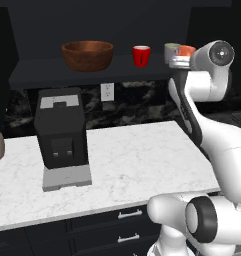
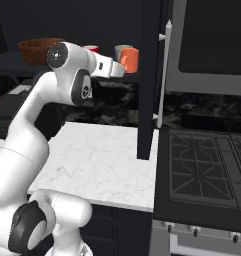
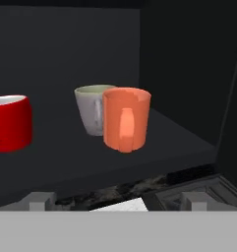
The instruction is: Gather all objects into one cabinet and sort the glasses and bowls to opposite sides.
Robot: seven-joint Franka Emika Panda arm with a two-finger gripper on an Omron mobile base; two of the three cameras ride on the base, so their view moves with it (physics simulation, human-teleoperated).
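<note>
Hand view: orange cup (image 3: 126,118) stands upright on the cabinet shelf (image 3: 164,138), right near its front edge, w/ the off-white mug (image 3: 93,109) just behind it and touching or nearly so; red cup (image 3: 9,122) sits well apart on the far side of the mug. Gripper (image 3: 115,201) fingers are spread wide, nothing between them, hanging just in front of the orange cup. Left base view: wooden bowl (image 1: 87,54) sits at the shelf's other end, red cup between it and the mug. Judging by that, everything's in one cabinet and sorted, bowl one end, cups the other. Next: prob. pull the hand straight back off the orange cup w/o clipping it.
</note>
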